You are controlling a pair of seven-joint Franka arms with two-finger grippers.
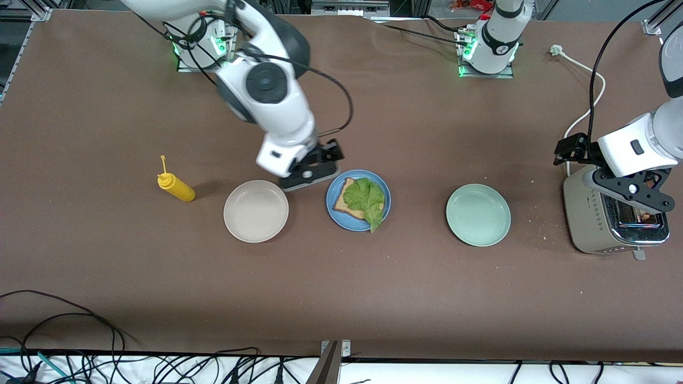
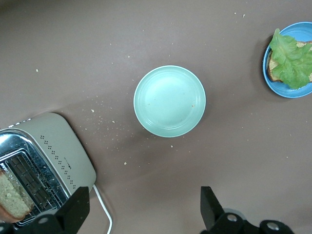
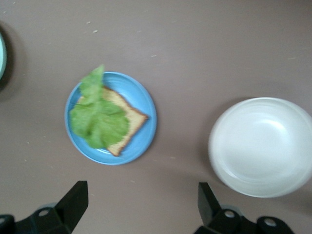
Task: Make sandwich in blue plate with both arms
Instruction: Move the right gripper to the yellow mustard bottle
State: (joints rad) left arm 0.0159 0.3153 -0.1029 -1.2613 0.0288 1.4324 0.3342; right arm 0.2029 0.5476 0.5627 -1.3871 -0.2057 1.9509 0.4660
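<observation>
Brown tabletop (image 1: 106,133) fills the front view. Going from the right arm's end to the left arm's end: a yellow squeeze bottle (image 1: 176,186) lies on its side, then a beige plate (image 1: 256,211), then the blue plate (image 1: 358,200), then a pale green plate (image 1: 478,215), and last a toaster (image 1: 613,221).

On the blue plate sits one toast slice (image 1: 348,202) with a lettuce leaf (image 1: 366,200) laid over it, its tip hanging past the rim on the side nearer the camera. No top slice is on yet, so the sandwich looks about two thirds built.

Right gripper (image 1: 309,173) hangs over the table between the beige and blue plates, fingers (image 3: 73,200) spread wide and holding nothing.

Left gripper (image 1: 632,193) hovers over the toaster, fingers (image 2: 75,207) also spread wide and empty. Its wrist view shows a second slice (image 2: 12,197) standing in the toaster slot.

The step in hand is probably fetching the squeeze bottle. To fetch the second slice well, the left gripper should come straight down over the slot, pinch the slice by its exposed top edge, lift it clear of the slot, then set it squarely on the lettuce so the leaf does not slide off. The right arm could hold the plate steady.
</observation>
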